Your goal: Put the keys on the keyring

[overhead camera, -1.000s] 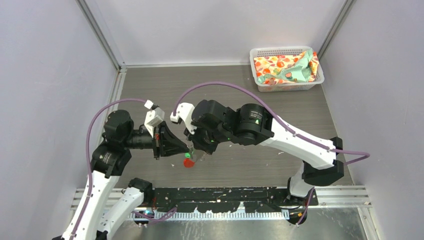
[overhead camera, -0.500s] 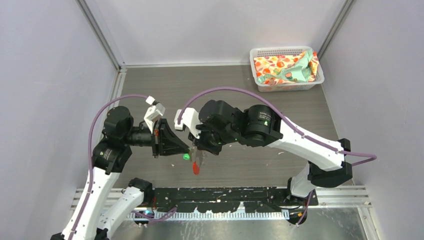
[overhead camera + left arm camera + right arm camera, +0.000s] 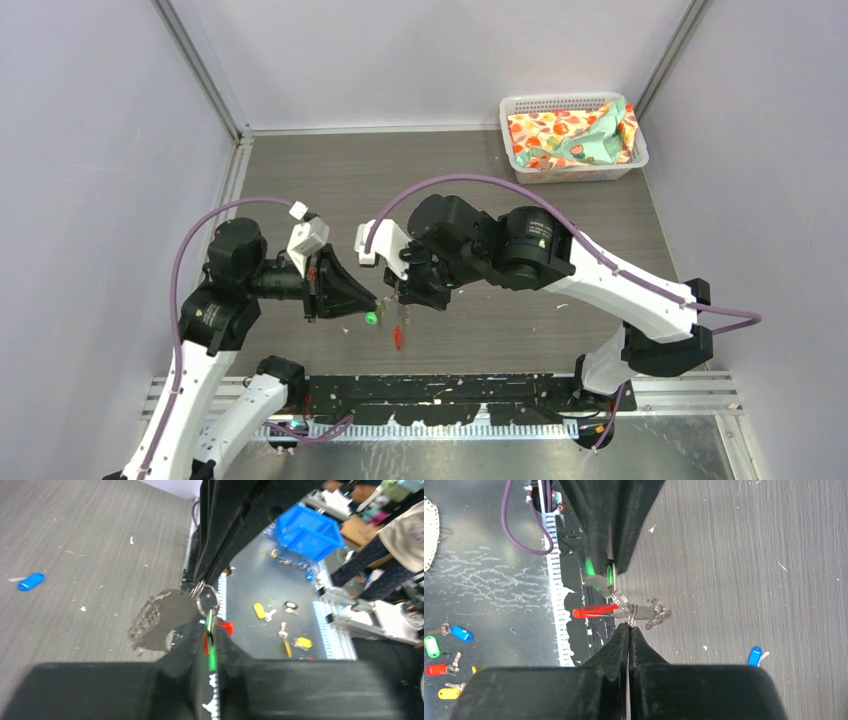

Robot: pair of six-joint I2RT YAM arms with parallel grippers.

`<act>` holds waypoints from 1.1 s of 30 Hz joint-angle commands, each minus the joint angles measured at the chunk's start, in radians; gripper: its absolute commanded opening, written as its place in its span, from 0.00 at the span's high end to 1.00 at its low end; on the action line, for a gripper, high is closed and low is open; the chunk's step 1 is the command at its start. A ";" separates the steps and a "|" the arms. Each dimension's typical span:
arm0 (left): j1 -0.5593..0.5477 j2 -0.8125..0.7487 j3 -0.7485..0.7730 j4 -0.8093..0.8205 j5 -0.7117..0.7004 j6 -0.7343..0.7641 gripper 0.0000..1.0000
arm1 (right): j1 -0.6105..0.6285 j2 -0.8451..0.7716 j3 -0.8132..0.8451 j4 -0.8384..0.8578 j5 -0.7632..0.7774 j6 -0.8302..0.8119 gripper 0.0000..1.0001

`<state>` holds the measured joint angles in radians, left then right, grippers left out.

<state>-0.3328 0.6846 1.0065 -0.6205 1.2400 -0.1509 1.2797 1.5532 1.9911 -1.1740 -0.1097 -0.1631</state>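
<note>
Two grippers meet tip to tip low over the table (image 3: 500,190): the left gripper (image 3: 371,306) clamps the green key (image 3: 372,318) by its head, and the right gripper (image 3: 403,297) pinches the wire of the keyring (image 3: 635,611). Over the last second the right arm has drawn the ring slightly rightward, so the red tag (image 3: 399,338) now dangles edge-on below and right of the green head instead of straight under it. That suggests threading is under way, though whether the key is on cannot be told, and the blue key (image 3: 754,656) lies well apart, untouched
</note>
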 commanded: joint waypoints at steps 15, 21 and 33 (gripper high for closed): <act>-0.005 -0.120 -0.095 0.312 -0.194 0.011 0.30 | -0.014 0.018 0.086 -0.059 -0.045 -0.013 0.99; -0.005 -0.063 -0.090 0.365 -0.120 -0.007 0.42 | -0.014 0.019 0.081 -0.023 -0.107 -0.010 0.99; -0.006 -0.047 -0.105 0.328 0.000 -0.026 0.42 | -0.014 0.028 0.081 0.003 -0.139 -0.004 0.99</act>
<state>-0.3340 0.6304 0.9001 -0.3260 1.1854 -0.1551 1.2675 1.5784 2.0365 -1.2255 -0.2211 -0.1635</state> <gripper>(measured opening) 0.569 0.026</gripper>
